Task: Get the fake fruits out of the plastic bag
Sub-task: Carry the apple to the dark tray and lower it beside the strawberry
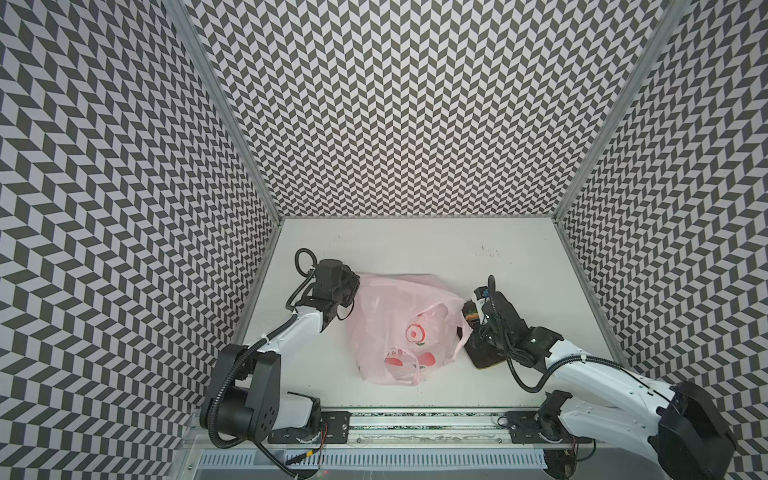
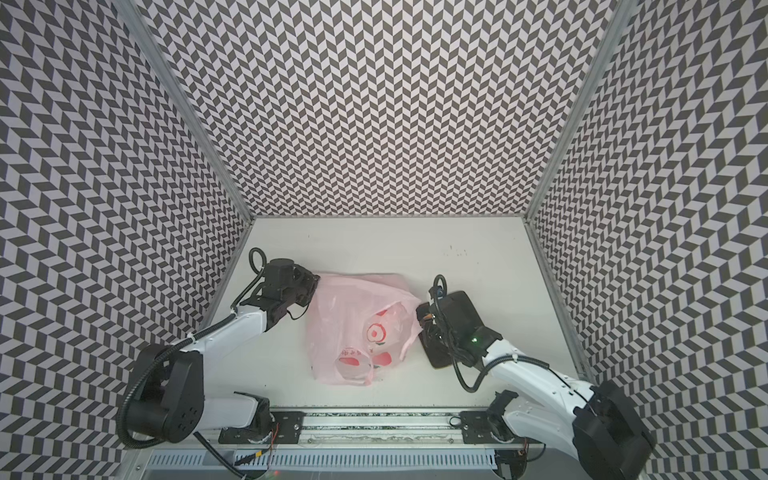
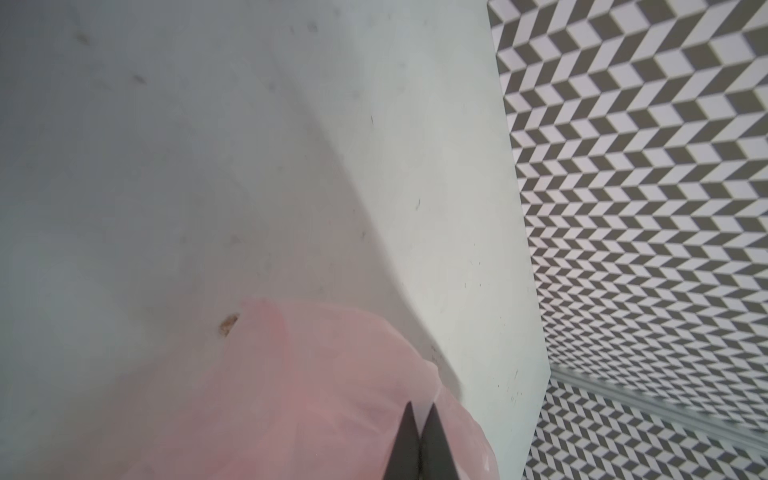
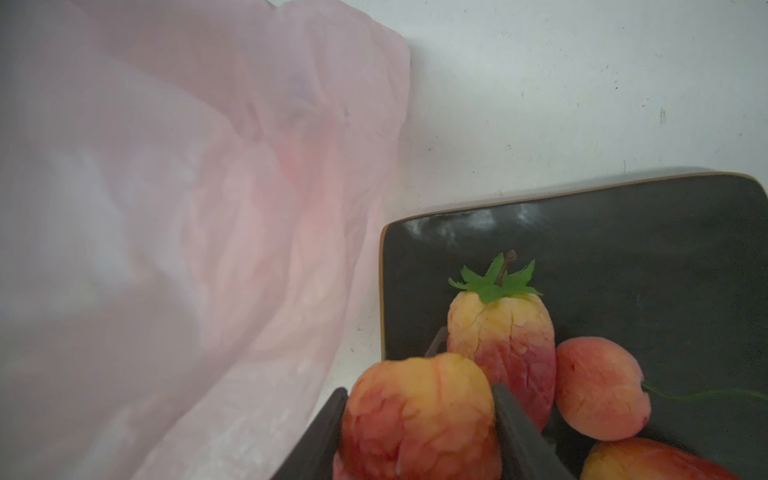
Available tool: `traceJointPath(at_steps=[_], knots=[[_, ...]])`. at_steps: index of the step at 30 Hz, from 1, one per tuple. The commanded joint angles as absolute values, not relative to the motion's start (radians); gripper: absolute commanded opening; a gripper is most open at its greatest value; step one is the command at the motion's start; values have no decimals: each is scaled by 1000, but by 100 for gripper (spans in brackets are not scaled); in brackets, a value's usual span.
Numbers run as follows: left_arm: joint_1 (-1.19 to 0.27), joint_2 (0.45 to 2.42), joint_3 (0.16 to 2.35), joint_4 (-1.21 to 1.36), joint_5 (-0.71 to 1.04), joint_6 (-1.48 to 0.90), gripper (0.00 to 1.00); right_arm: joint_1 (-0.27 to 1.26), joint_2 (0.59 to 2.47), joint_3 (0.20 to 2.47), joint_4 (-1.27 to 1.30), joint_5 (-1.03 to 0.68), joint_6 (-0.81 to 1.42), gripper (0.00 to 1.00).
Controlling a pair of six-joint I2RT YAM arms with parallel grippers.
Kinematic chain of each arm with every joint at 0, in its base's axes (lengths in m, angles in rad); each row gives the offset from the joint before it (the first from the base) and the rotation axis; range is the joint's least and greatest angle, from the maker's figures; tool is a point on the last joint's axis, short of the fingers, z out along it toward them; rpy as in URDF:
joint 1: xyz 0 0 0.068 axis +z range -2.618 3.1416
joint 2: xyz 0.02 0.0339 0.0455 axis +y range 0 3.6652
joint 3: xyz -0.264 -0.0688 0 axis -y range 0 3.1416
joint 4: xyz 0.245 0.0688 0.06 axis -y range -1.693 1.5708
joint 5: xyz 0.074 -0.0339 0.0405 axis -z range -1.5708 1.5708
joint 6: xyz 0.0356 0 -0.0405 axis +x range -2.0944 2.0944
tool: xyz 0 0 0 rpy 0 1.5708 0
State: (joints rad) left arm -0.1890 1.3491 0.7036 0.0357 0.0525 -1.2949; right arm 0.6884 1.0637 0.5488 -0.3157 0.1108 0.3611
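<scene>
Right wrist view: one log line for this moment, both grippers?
left gripper: shut on plastic bag | right gripper: opening around fruit over dark board | three other fruits: on board

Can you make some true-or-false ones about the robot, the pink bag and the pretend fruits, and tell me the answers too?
1. The left pincer is pinched shut on the plastic bag. True.
2. The right pincer is empty. False: it has a red-yellow fake fruit between its fingers.
3. A fruit with a green leafy cap lies on the dark board. True.
4. The plastic bag is blue. False: it is pale pink with red prints.
</scene>
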Motion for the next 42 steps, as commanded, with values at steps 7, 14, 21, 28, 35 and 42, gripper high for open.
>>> traceJointPath(at_steps=[7, 14, 21, 28, 35, 42], knots=[[-72, 1291, 733, -9, -25, -1277, 0, 684, 994, 578, -411, 83, 413, 48], [-72, 1265, 677, 0, 0, -1293, 0, 685, 1103, 633, -521, 155, 482, 48], [-73, 1245, 672, -19, 12, -1281, 0, 687, 1132, 627, -530, 157, 529, 49], [-72, 1247, 687, -32, 16, -1269, 0, 687, 1128, 603, -554, 171, 584, 53], [-74, 1253, 691, -29, 25, -1269, 0, 687, 1115, 599, -558, 193, 610, 68], [-73, 1248, 694, -35, 23, -1267, 0, 687, 1049, 625, -571, 220, 621, 76]])
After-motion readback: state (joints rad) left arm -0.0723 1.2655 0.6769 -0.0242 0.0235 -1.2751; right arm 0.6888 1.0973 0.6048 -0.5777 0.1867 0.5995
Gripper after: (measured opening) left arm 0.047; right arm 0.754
